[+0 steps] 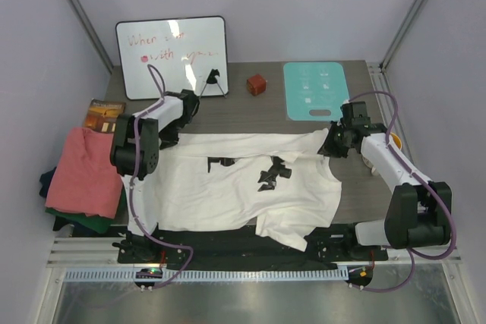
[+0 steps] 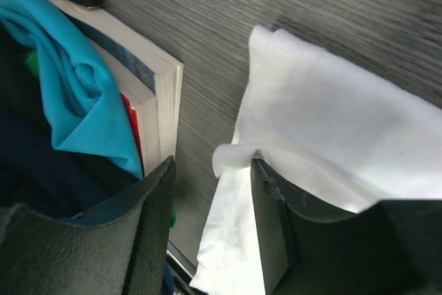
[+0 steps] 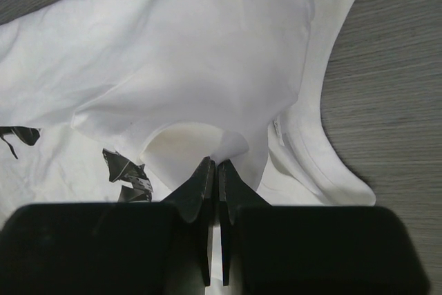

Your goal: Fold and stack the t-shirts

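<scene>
White t-shirt [image 1: 220,206] lies spread flat on the dark wood-grain table [image 1: 304,130], and we take it as our landmark. Its black print [image 1: 273,174] faces up near its middle, and its near-right hem is rumpled at the table's near edge.

At the shirt's far-left corner we see the left gripper [image 2: 210,170] with its fingers about half open. A curled edge of white cloth rests against the inner tip of one finger, but nothing is pinched between them. At the shirt's far-right corner, by the collar, the right gripper [image 3: 214,165] has its fingers almost pressed together, with only a thin slit showing. They pinch a small fold of the shirt that tents up from the cloth around it.

Just left of that far-left corner a thick book [image 2: 162,94] lies on the table, close beside the left gripper's outer finger, with a turquoise cloth [image 2: 76,81] draped against it. Further left of the shirt sits a loose pile: a salmon-pink t-shirt [image 1: 83,172] on top, a dark green t-shirt [image 1: 91,223] and a navy t-shirt [image 1: 47,181] showing beneath.

Beyond the shirt's far edge, well apart from it, stand a whiteboard [image 1: 171,57] with faint red writing, a small red block [image 1: 257,83] and a teal mat [image 1: 316,90].
</scene>
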Motion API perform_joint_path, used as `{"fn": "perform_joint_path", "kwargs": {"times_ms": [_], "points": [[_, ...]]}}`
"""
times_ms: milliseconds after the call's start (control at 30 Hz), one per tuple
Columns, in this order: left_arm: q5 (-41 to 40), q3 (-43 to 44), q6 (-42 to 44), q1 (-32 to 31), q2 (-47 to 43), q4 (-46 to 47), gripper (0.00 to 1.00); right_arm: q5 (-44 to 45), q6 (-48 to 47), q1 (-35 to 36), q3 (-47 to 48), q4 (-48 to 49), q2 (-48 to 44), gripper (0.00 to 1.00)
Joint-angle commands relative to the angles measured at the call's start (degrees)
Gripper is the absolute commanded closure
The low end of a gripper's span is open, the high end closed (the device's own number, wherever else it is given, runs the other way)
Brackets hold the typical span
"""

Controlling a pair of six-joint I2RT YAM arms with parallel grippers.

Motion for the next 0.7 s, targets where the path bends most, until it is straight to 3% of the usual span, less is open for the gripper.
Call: {"fn": "perform_joint_path", "kwargs": {"times_ms": [0, 100, 167, 400, 533, 667], "points": [[-2.3, 0.2, -1.2, 0.2, -5.6, 1.0, 0.51, 1.9, -0.4, 0.1, -0.5, -1.6, -1.9, 0.91], [0.8, -0.7, -0.2, 0.2, -7.8, 2.8, 0.51, 0.8, -1.1, 0.1, -0.3, -3.5, -3.0, 0.89], [4.4, -1.2, 1.0, 0.2, -9.7, 4.4, 0.51, 0.3, -1.0, 0.1, 0.7, -5.2, -4.2, 0.79], [8.4, -1.2, 2.6, 0.2, -12.8, 6.6, 0.51, 3.0, 1.6, 0.1, 5.9, -6.8, -11.0, 0.70], [12.4, 0.8, 3.2, 0.2, -12.3, 6.9, 0.52, -0.2, 2.3, 0.1, 4.3, 0.7, -7.7, 0.70], [13.8, -0.8, 3.2, 0.2, -15.1, 8.6, 0.52, -4.6, 2.6, 0.1, 4.3, 4.8, 1.6, 0.68]]}}
